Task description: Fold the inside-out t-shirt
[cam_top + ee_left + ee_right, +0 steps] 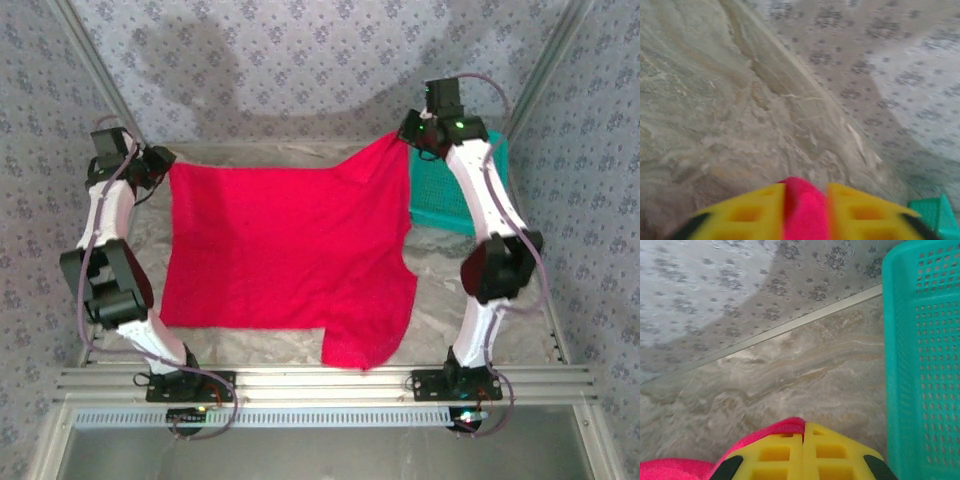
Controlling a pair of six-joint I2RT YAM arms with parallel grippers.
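Spanning the bench (440, 300) between the arms, the inside-out t-shirt (285, 250) lies spread. Its far edge runs left to right from one claw to the other, and the cloth extends from there toward the bases. Right claw (804, 432): jaws closed on the far right corner. Left claw (806, 200): jaws narrowly parted, red cloth in the gap (grip judged loose, not confirmed). Each arm is nearest its own corner. The teal mesh basket (445, 205) stands just beside the shirt's right edge; its visible part holds nothing.
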